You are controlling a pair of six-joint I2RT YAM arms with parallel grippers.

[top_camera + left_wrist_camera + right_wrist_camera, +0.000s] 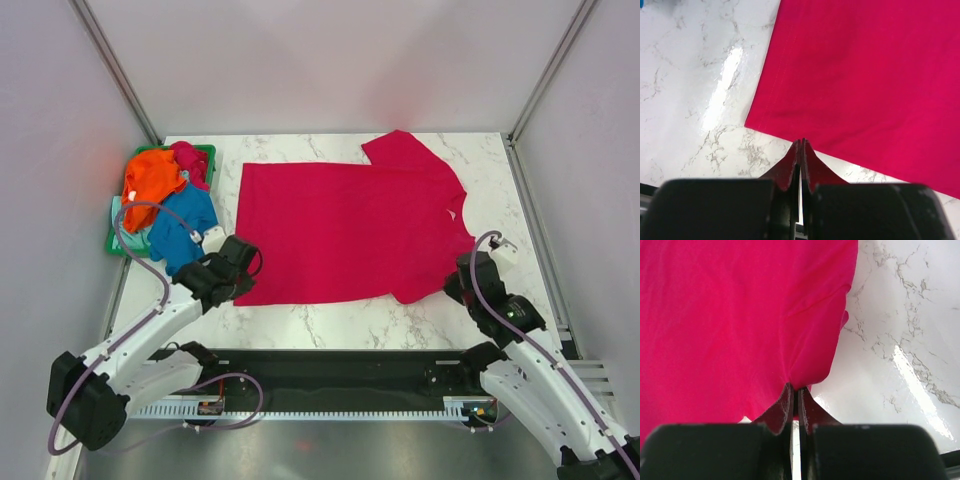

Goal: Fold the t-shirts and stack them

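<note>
A magenta-red t-shirt (350, 220) lies spread flat on the marble table (330, 320), neck to the right. My left gripper (246, 266) is shut at the shirt's left edge, close to the near-left corner. In the left wrist view its tips (801, 142) meet just over the edge of the cloth (865, 75). My right gripper (455, 284) is shut on the shirt by the near sleeve. The right wrist view shows the cloth (730, 315) puckered into its closed tips (796, 388). An orange t-shirt (152, 175) and a blue t-shirt (185, 220) are heaped at the left.
A green plastic basket (206, 151) stands at the table's far left under the heaped shirts, with another dark red cloth (192, 162) in it. Grey walls close in the sides and back. A black rail (330, 372) runs along the near edge between the arm bases.
</note>
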